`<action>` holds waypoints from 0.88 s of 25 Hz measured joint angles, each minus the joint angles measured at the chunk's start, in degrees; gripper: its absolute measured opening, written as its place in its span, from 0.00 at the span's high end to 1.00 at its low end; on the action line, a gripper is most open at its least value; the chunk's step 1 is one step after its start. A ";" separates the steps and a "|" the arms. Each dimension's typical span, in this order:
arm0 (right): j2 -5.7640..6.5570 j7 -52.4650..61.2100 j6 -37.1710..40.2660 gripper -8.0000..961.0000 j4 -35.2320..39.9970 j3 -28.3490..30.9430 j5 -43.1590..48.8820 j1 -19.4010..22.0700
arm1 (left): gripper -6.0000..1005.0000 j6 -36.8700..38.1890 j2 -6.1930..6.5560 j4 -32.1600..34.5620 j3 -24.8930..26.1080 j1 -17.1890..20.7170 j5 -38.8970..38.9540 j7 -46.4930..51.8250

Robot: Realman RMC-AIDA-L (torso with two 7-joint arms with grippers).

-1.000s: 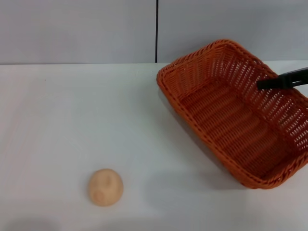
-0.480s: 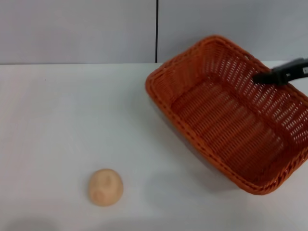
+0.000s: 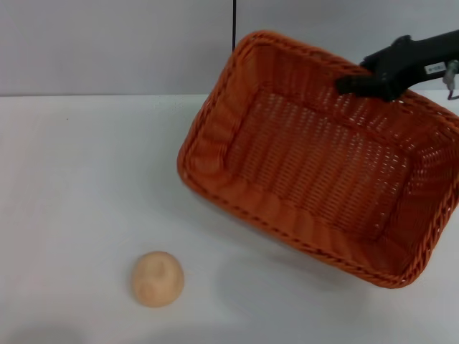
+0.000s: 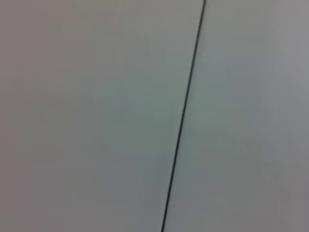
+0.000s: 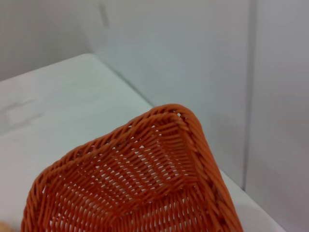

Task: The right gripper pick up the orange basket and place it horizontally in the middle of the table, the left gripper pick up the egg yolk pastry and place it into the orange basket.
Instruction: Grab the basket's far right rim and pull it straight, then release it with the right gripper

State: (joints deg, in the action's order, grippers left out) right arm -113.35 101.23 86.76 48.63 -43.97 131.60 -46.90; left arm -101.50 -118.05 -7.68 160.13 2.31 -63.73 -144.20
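The orange basket [image 3: 315, 172] hangs above the white table [image 3: 86, 179] at the right, tilted with its open side toward me. My right gripper [image 3: 351, 84] is shut on its far rim, reaching in from the upper right. The right wrist view shows one woven corner of the orange basket [image 5: 145, 179] above the table [image 5: 58, 106]. The egg yolk pastry [image 3: 157, 279], a small tan dome, sits on the table at the near left, apart from the basket. My left gripper is out of view; its wrist camera faces a plain wall.
A grey wall with a dark vertical seam [image 3: 234, 29] stands behind the table. The table's back edge runs just behind the basket.
The right gripper has lifted the basket off the table, carried it left toward the middle and turned and tipped it. The pastry has not moved.
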 joint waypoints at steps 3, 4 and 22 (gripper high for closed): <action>-0.31 -5.44 -0.33 0.83 -0.50 -3.70 0.03 -1.47 | 0.26 -0.38 -0.03 -0.43 -0.61 1.16 0.00 -0.02; -0.31 -5.44 -0.33 0.83 -0.50 -3.70 0.03 -1.47 | 0.26 -0.38 -0.03 -0.43 -0.61 1.16 0.00 -0.02; -3.63 -25.28 -1.30 0.83 -1.38 -8.00 -0.83 -5.88 | 0.27 -3.86 -0.33 0.08 -2.23 6.45 0.02 -0.12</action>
State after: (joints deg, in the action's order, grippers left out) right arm -116.97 75.96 85.46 47.25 -51.97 130.76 -52.78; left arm -105.35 -118.37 -7.60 157.90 8.76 -63.72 -144.32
